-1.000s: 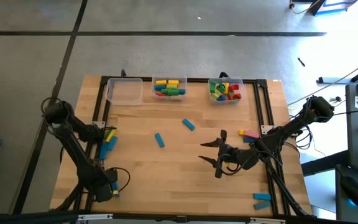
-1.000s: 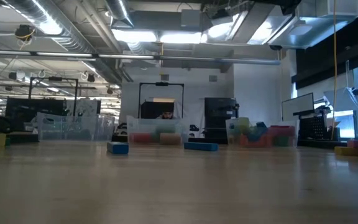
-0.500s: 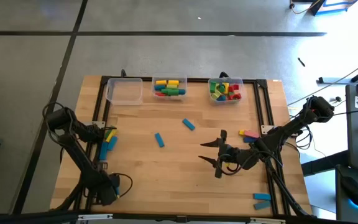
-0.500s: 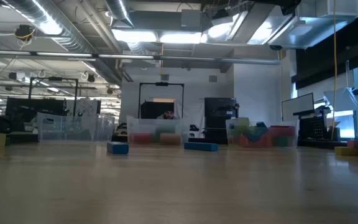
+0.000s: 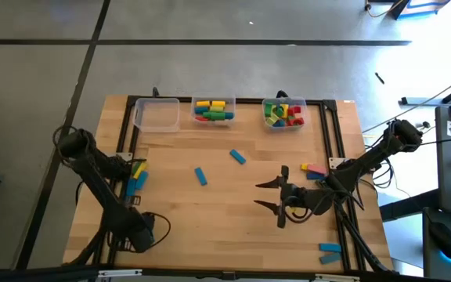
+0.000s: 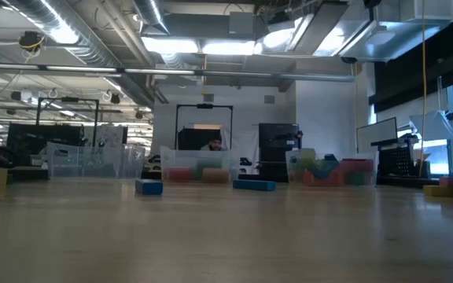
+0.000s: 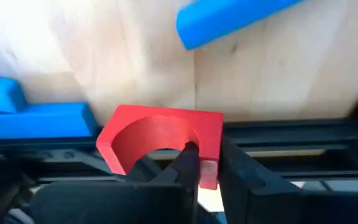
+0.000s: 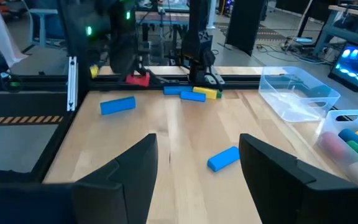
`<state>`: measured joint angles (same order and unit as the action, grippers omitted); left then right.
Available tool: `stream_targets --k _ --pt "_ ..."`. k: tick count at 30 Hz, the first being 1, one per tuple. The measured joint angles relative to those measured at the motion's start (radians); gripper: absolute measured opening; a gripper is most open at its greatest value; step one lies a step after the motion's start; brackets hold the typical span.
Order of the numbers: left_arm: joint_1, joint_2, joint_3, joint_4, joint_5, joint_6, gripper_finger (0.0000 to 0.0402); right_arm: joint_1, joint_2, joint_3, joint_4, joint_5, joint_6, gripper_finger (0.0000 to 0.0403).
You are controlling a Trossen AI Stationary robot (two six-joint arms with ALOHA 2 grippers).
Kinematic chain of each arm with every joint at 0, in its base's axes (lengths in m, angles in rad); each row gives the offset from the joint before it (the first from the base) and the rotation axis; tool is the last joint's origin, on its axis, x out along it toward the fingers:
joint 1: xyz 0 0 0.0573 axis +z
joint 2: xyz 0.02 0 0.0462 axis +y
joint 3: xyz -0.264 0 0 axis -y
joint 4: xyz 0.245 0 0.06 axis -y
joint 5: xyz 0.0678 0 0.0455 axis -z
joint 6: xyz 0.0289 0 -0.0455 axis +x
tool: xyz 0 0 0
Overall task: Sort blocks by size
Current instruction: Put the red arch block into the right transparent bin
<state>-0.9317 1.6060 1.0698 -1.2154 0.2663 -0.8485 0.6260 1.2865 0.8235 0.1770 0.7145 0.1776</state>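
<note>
A red arch-shaped block [image 7: 160, 144] is pinched by the left end effector [image 7: 207, 168], down at the counter's 7 o'clock corner by the black rail [image 7: 278, 134]. The fingers are pressed onto one leg of the arch, so the grip sits off to one side rather than across the middle. It looks like a rigid, light toy piece, probably smooth and a bit slippery, so some swivelling in the fingers could be expected when it's carried. Nothing fragile about it.

Blue bars [image 7: 33, 118] are lying just beside it, and another blue block [image 7: 229, 18] is near it on the bare wood.

The right end effector [image 5: 280, 205] is spread wide and holds nothing, at about 4 o'clock on the counter [image 5: 210, 227].

Three clear bins [image 5: 156, 114] are lined up along the 12 o'clock edge, two already holding mixed-colour blocks [image 5: 214, 110]. Two loose blue blocks [image 5: 200, 176] remain mid-counter.
</note>
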Motion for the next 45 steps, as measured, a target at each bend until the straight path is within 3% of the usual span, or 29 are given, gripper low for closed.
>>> stream_targets --k 3,9,16,29,45 --pt "0.055 -0.037 0.074 -0.023 -0.059 0.02 0.0034 0.004 -0.001 0.0 -0.002 -0.001 0.0 0.0221" --pt "0.169 -0.051 0.19 0.02 -0.311 0.145 0.0029 0.003 -0.001 0.0 -0.001 0.0 0.0 0.0221" --pt "0.351 -0.051 0.214 0.309 -0.476 0.418 0.0033 0.003 -0.001 0.0 0.001 -0.001 0.006 0.0221" --pt "0.669 0.047 0.214 0.918 -0.522 0.866 0.0041 0.002 -0.001 0.0 0.089 0.001 0.057 0.0221" --pt "0.93 0.305 0.214 1.565 -0.503 0.965 0.0044 0.002 -0.001 0.0 0.136 0.006 -0.003 0.0221"
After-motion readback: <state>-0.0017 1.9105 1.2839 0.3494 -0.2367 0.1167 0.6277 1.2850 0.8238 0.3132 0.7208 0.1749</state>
